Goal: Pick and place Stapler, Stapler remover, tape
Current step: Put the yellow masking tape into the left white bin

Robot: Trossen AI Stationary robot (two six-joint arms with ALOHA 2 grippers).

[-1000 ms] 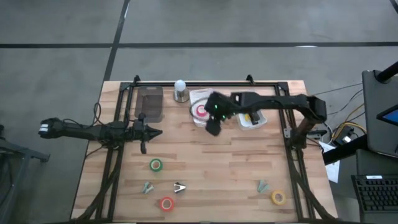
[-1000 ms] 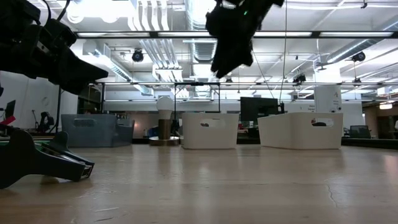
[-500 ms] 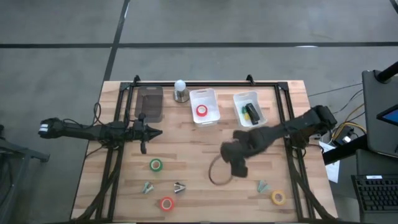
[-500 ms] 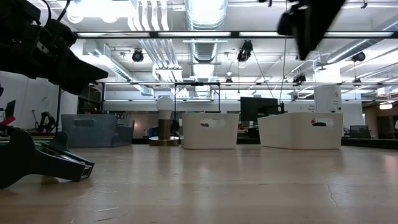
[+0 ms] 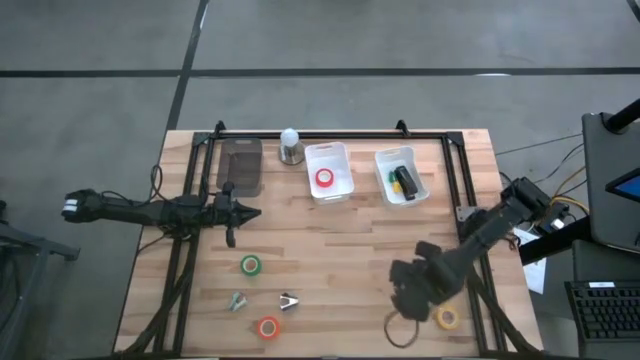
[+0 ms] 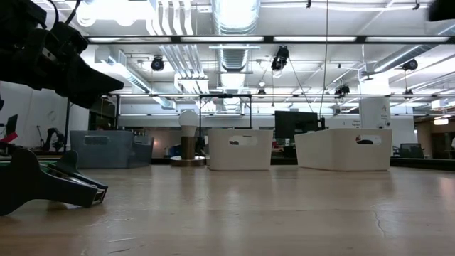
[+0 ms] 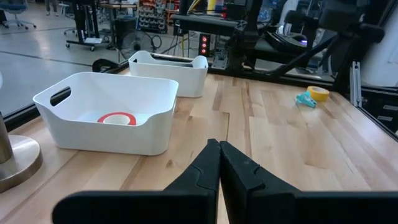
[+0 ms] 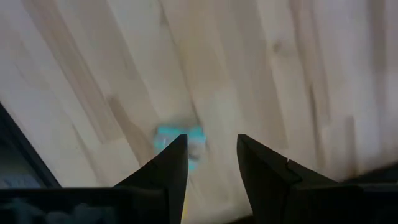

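- While the left arm waits at the left side of the surface [image 5: 330, 250], the high view shows the right end effector [image 5: 410, 290] hanging near the yellow tape [image 5: 447, 318], empty; one red tape [image 5: 323, 178] already lies in the white bin [image 5: 345, 185], green tape [image 5: 250, 265] and orange tape [image 5: 267, 327] remain out.
- Low view: right end effector out of frame.
- Left wrist view: left end effector [image 7: 219, 163] clenched, empty.
- Right wrist view: fingers [image 8: 171, 165] parted over a teal claw piece [image 8: 177, 140], likely the remover; next, descend squarely and pinch.
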